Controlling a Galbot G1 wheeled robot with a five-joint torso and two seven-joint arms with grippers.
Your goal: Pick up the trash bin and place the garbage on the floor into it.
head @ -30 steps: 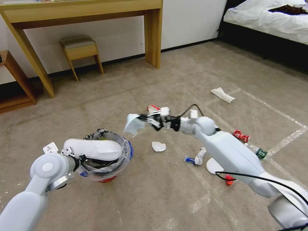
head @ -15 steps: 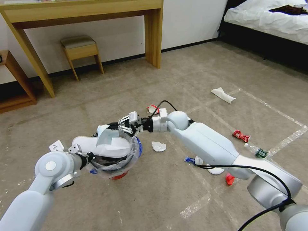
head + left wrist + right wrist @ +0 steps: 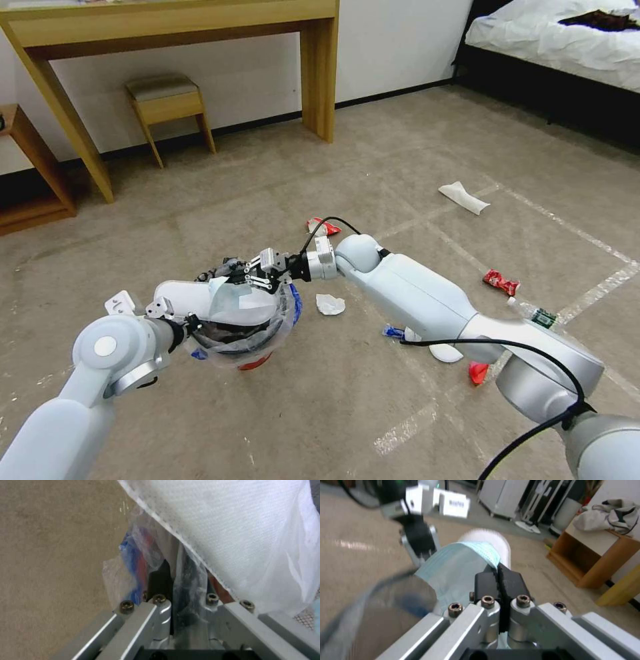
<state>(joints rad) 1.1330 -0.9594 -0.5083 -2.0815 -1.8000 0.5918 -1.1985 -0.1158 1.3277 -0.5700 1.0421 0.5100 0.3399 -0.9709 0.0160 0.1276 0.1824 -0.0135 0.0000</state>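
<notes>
While the left arm reaches in from seven o'clock in the head view, the left gripper (image 3: pixel 190 327) is pinched on the near rim of the trash bin (image 3: pixel 250 333), holding the small red bucket with its clear liner bag just above the floor (image 3: pixel 320 413). From the left wrist camera, that gripper's pads (image 3: pixel 160 580) are pressed together on the bag's crinkled plastic and blue handle, with a white disposable slipper (image 3: pixel 240 530) lying across the bin's mouth right above them. The same slipper (image 3: pixel 193 297) spans the bin's top in the head view.

Reaching in from four o'clock, the right arm crosses the litter, and the right gripper (image 3: pixel 243 277) sits over the bin's far rim, clamped on a pale blue face mask (image 3: pixel 230 300) that hangs into the bin's opening against the slipper. In the right wrist view the black pads (image 3: pixel 506 582) are pressed shut on the edge of the mask (image 3: pixel 460 567).

Just to the three o'clock side of the bin lies a crumpled white paper (image 3: pixel 329 304) on the beige carpet. Partly hidden behind the right forearm are a blue-and-white scrap (image 3: pixel 395 331), a white round piece (image 3: pixel 445 353) and a red wrapper (image 3: pixel 476 373). Farther toward three o'clock lie another red wrapper (image 3: pixel 501 281) and a small clear bottle with a green label (image 3: pixel 537 316). A red and white wrapper (image 3: pixel 321 227) lies beyond the right gripper, and a second white slipper (image 3: pixel 463 197) lies well apart toward one o'clock.

At the far wall stand a wooden desk (image 3: pixel 173 27) with a small stool (image 3: pixel 167 107) under it, and a bed (image 3: pixel 560 40) fills the far two o'clock corner.
</notes>
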